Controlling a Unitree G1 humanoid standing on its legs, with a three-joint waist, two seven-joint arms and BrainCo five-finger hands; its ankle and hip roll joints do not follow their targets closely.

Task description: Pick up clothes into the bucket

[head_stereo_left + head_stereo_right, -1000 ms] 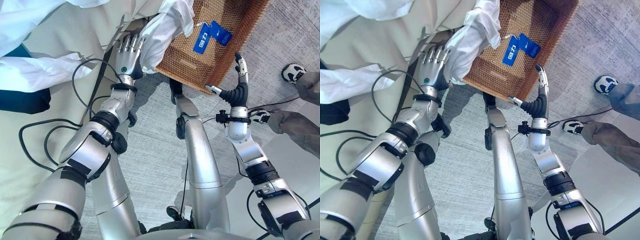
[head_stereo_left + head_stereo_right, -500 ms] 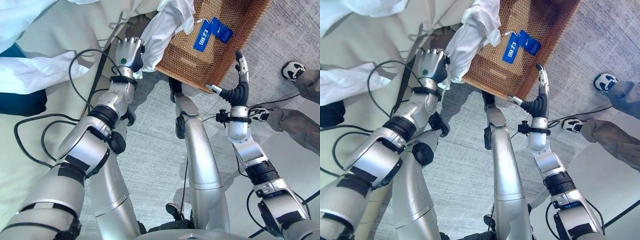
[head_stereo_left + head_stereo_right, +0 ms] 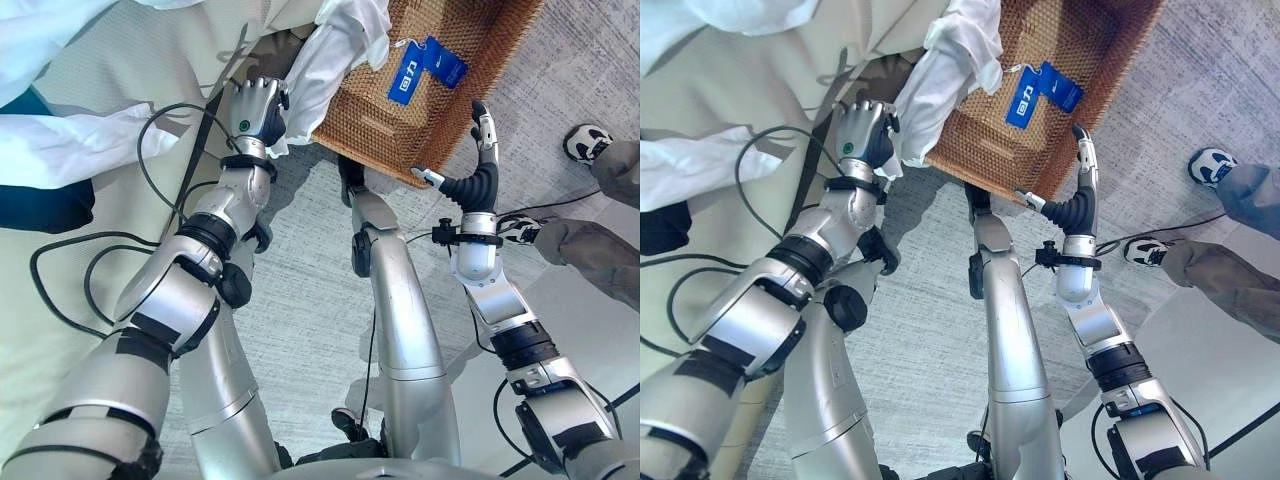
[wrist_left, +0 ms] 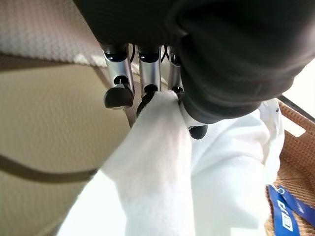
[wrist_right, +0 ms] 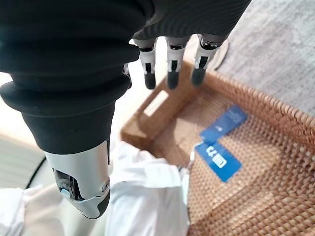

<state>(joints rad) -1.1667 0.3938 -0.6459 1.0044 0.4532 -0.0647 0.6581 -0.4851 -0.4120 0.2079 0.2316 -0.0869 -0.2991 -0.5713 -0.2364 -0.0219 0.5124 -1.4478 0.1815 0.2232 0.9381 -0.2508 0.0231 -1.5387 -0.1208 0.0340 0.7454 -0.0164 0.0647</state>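
A white garment point(image 3: 338, 48) hangs with its sleeve over the near left edge of the woven brown basket point(image 3: 470, 40). My left hand point(image 3: 256, 108) is at the sleeve's lower end, and the left wrist view shows its fingers point(image 4: 147, 73) curled round the white cloth point(image 4: 162, 167). My right hand point(image 3: 482, 150) stands upright at the basket's near right corner with its fingers point(image 5: 170, 66) straight and nothing in them. Two blue tags point(image 3: 425, 68) lie inside the basket.
More white clothes point(image 3: 70, 145) and a dark blue garment point(image 3: 40, 200) lie on the beige surface point(image 3: 130, 70) to the left. A person's shoe point(image 3: 585, 142) and grey trouser leg point(image 3: 590, 255) are on the grey carpet to the right.
My left hand's fingers, straight against the sleeve a second ago, have curled shut on it. The right hand has not moved.
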